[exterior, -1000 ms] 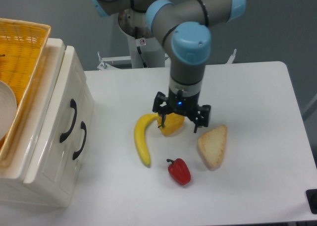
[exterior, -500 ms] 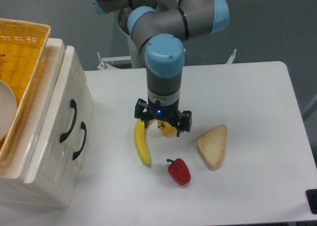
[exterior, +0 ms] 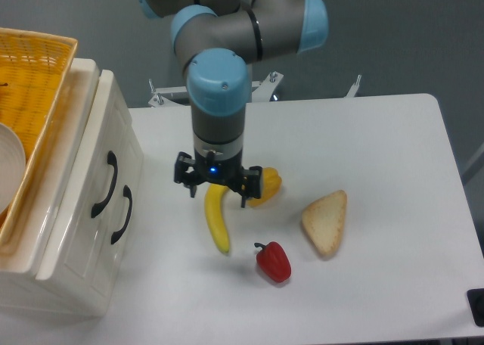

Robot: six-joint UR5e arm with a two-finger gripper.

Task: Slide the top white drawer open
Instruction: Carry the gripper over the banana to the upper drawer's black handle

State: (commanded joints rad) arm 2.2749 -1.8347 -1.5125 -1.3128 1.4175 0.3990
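reaching the drawer well means bringing the gripper (exterior: 213, 189), fingers apart and holding nothing above the banana (exterior: 217, 218), across toward the desk's (exterior: 378, 133) left edge, lining it with the black curved handle (exterior: 112, 180) and pulling straight out. the top white drawer (exterior: 94, 167) sits shut in the cream cabinet (exterior: 83, 269) there, glossy and panelled, under the yellow wicker basket (exterior: 34, 80).

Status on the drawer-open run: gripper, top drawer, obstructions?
Gripper open, empty, above the banana, short of the cabinet. Top white drawer shut, its black handle untouched. Nothing between gripper and handle.
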